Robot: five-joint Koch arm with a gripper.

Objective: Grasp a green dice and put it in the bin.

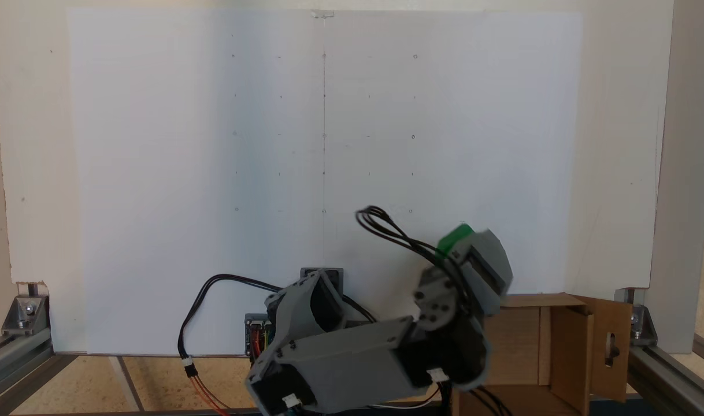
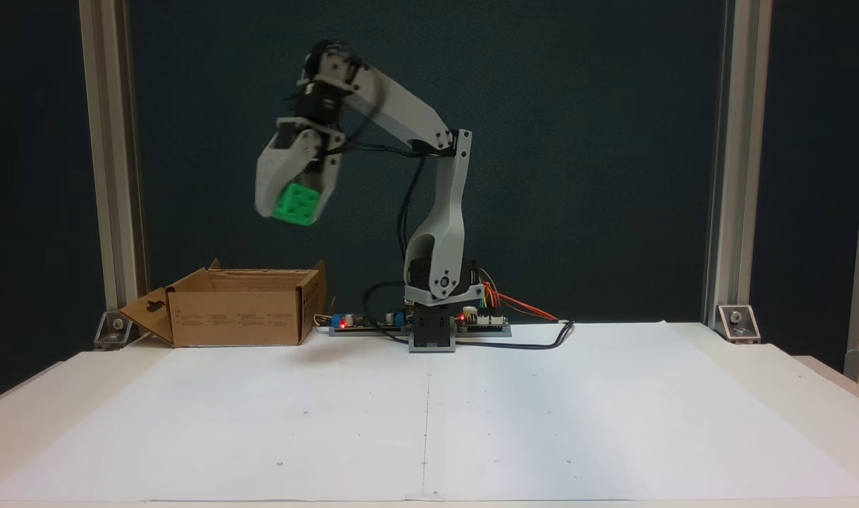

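White paper table (image 2: 542,409), dark backdrop.
Gripper (image 2: 293,204) pinches the green dice (image 2: 294,204), bright with rounded corners and sunken pips, above the paper near the cardboard bin (image 2: 235,317).

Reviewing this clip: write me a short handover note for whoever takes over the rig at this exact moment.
Pincer: shut on the green dice, held high in the air.
Bin: open cardboard box on the table beside the arm's base; in the front fixed view the dice appears above its right part.
Done: dice grasped and lifted off the white paper.
Left: centre it over the bin's opening, lower if needed, open the pincer, pull the arm away.
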